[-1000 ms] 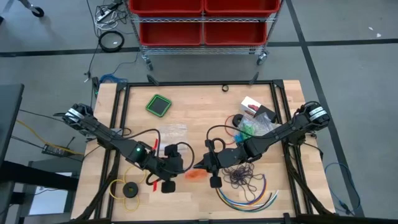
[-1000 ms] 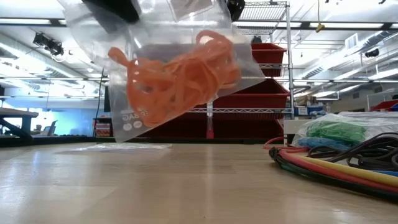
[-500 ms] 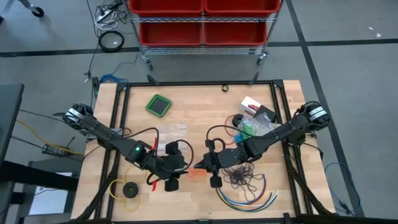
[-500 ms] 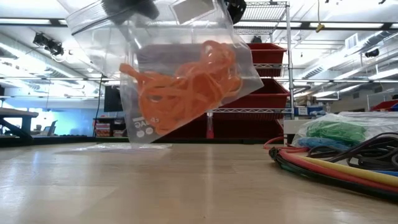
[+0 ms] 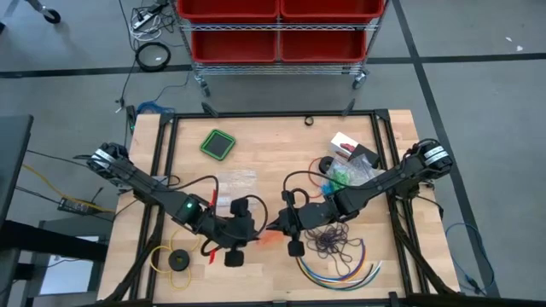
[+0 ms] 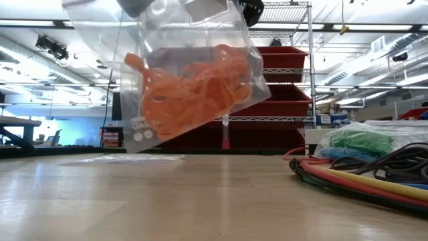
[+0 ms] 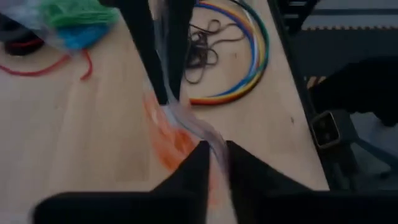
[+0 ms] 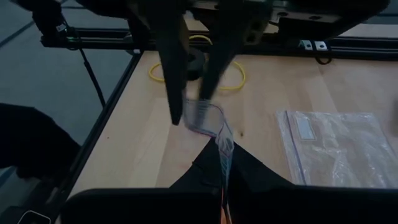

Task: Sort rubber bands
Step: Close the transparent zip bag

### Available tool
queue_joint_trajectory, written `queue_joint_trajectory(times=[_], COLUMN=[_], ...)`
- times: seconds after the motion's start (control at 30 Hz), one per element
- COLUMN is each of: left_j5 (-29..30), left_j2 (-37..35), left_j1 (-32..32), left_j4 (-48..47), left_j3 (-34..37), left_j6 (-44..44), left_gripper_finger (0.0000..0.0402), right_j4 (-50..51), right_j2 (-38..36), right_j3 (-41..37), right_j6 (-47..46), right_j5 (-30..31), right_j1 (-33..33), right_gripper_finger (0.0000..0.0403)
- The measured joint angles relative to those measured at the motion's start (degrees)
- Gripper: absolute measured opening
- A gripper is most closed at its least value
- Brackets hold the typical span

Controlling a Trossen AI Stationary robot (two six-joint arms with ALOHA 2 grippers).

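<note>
A clear plastic bag point(image 6: 187, 87) with a bunch of orange rubber bands point(image 6: 190, 94) inside hangs above the table's middle, held between my two grippers. My left gripper point(image 7: 217, 163) is slightly open around one end of its top edge. My right gripper point(image 8: 224, 163) is shut on the other end. In the high view they face each other, left gripper point(image 5: 253, 230) and right gripper point(image 5: 275, 226). Dark purple rubber bands point(image 5: 331, 243) lie loose on the table. Green and blue bunches point(image 6: 361, 142) lie to the right. My left gripper has the bag's top edge point(image 7: 214, 144) loosely between its two fingers, slanting down from the table's left side. The bag hangs below, clear of the table. My right gripper pinches the bag's top edge point(image 8: 222, 142) at the opposite end, slanting down from the table's right side. The film runs from its fingertips across to the left gripper's fingers point(image 8: 176, 106).
An empty clear bag point(image 5: 235, 181) lies flat behind the grippers and a green square thing point(image 5: 218, 143) farther back. A yellow ring with a black disc point(image 5: 177, 259) sits near the front left. Multicoloured cables point(image 5: 341, 266) curve at the front right, and a small box point(image 5: 348, 147) stands at the back right.
The bag has swayed between the two grippers: its lower end swung toward the right and back, and the orange bunch shifted inside. It has stayed clear of the table.
</note>
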State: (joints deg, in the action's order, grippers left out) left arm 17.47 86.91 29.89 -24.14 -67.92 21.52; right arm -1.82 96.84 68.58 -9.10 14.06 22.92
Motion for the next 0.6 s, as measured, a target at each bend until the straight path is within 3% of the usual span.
queue_joint_trajectory(times=[0.2, 0.33, 0.47, 0.6], left_j5=[2.3, 1.1, 1.1, 1.0], left_j2=[0.1, 0.1, 0.1, 0.1], left_j1=[-0.3, 0.0, 0.3, 1.2], left_j4=[-1.1, -2.7, -8.8, -11.2], left_j3=[0.0, 0.0, 0.0, 0.0], left_j6=[1.6, 2.9, 7.0, 8.8], left_gripper_finger=[0.0169, 0.0217, 0.0227, 0.0208], right_j4=[0.0, 0.0, 0.0, 0.0], right_j2=[0.0, 0.0, 0.0, 0.0], right_j3=[0.0, 0.0, 0.0, 0.0], right_j6=[0.1, 0.2, 0.2, 0.2], right_j5=[0.0, 0.0, 0.0, 0.0], right_j1=[0.0, 0.0, 0.0, 0.0], right_gripper_finger=[0.0000, 0.0000, 0.0000, 0.0000])
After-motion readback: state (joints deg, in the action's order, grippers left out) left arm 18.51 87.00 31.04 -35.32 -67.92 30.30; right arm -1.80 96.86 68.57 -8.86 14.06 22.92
